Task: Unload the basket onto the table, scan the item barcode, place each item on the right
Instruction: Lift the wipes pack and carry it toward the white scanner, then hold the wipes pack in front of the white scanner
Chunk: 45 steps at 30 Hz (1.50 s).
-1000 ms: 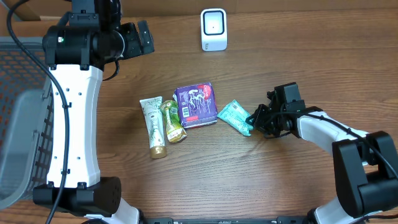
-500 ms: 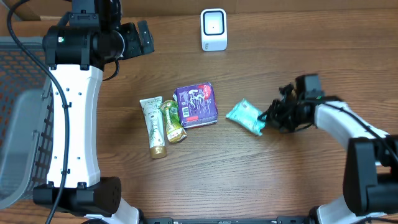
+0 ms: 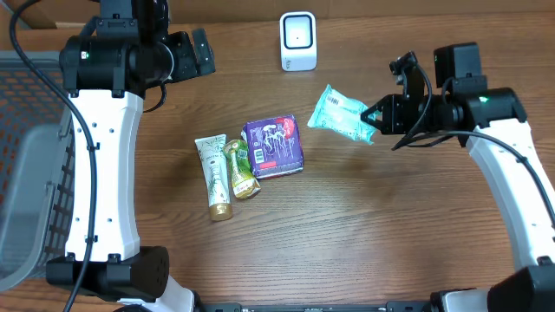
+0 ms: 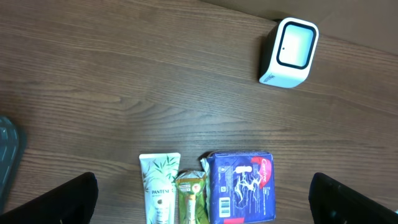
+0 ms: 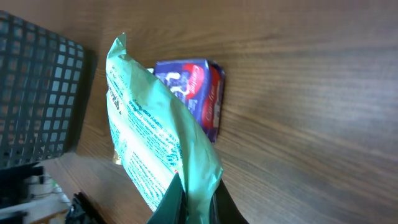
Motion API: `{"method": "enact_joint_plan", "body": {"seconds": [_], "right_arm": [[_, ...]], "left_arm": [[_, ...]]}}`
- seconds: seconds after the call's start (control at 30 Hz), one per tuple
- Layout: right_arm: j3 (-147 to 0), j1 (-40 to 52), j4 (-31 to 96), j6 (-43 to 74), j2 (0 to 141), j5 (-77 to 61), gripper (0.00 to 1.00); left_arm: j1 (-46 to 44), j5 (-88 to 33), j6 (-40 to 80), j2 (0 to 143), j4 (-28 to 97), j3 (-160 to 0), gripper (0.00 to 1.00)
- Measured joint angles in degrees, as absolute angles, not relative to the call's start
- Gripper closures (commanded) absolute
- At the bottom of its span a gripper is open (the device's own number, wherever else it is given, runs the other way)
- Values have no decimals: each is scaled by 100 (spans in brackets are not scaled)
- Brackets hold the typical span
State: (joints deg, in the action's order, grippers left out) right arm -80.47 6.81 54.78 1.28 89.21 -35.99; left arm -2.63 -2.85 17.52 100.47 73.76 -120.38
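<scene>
Right tool clenched on teal pouch by one end seam, right of scanner. Judged light, soft, crinkly, slippery; seam grip suits, pouch may sag.

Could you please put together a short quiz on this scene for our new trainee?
1. True or false: the right gripper is shut on the teal packet.
2. What stands farthest back, beyond the purple pack? A) the white scanner B) a mug C) a spray bottle
3. Fill in the gap: the left gripper is ___ and holds nothing.

Key: 1 true; 2 A; 3 open.
</scene>
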Motion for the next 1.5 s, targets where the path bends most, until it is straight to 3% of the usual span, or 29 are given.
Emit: {"method": "enact_joint_plan", "body": {"seconds": [0.43,0.7,0.93,1.17,1.5], "right_arm": [[-8184,913,5454,327,8219,-3367,96],[-8187,1817,4604,1247,8219,-727,96],[-8270,2602,2679,867,8840,2123,96],[-8291,2891,-113,-1391,10363,3852,96],[-8291,3155,-2853,-5481,11845,4296,96]], "left_arm": [[-263,-287,1752,10047,7376,-12038,0],[-263,-285,1752,10047,7373,-12038,0],[-263,-287,1752,10047,7373,-12038,0],[-263,-287,1750,10047,7373,-12038,0],[-263,-303,1737,10047,7376,-12038,0]]}}
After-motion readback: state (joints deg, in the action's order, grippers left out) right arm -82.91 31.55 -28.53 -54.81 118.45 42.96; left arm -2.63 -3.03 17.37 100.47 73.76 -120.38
